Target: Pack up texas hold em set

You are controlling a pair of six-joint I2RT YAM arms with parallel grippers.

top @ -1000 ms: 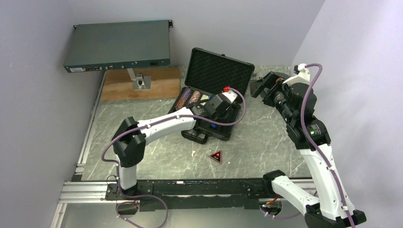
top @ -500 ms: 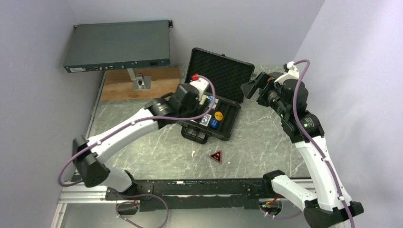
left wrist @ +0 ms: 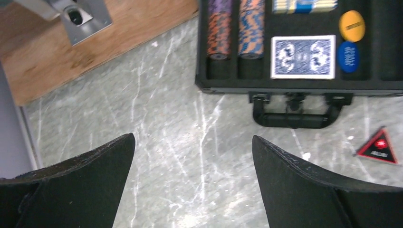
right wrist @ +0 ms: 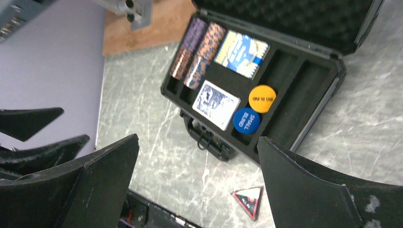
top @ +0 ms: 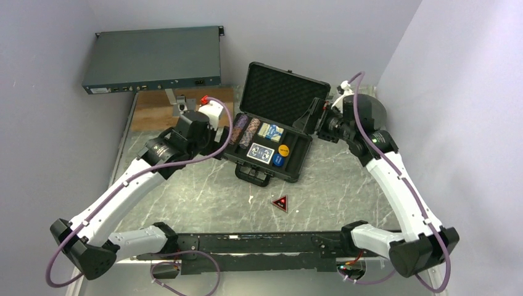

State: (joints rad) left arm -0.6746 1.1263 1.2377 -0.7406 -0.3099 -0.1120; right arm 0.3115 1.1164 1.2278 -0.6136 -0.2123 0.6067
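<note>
Visibly wide left pincer [left wrist: 191, 138], empty, right pincer [right wrist: 197, 138] agape, empty, near briefcase [top: 280, 92]

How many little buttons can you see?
3. The orange round button and the blue round button sit together in the open black plastic briefcase; the red triangle button lies on the grey marble table outside it.

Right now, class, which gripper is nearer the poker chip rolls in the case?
Left. The left gripper hovers open just beyond the case's left side, next to the chip rolls. The right gripper, also open, is off the case's right side, the whole tray away.
</note>
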